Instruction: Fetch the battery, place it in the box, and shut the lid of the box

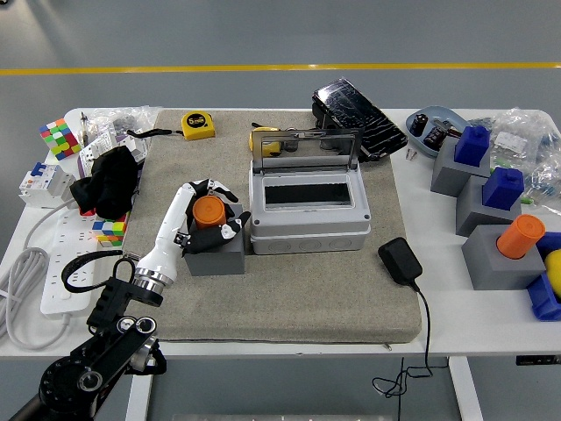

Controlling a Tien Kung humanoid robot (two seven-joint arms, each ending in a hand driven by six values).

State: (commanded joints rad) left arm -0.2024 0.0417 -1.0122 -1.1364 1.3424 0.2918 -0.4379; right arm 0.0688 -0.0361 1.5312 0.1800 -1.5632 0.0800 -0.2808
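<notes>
An orange cylindrical battery [209, 212] stands upright in a grey holder block [216, 252] just left of the grey box [308, 220]. The box's clear lid [305, 149] is raised upright at its back edge, and the inside shows a dark slot. My left hand [210, 214] has its fingers curled around the battery, thumb at the right side. The white forearm [166, 246] runs down to the lower left. My right arm does not show.
A black adapter [399, 260] with its cable lies right of the box. Grey blocks with blue [504, 188] and orange [521, 236] cylinders stand at the right. A yellow tape measure [197, 124], a black cloth [110, 180], cubes and a power strip [70, 263] sit left.
</notes>
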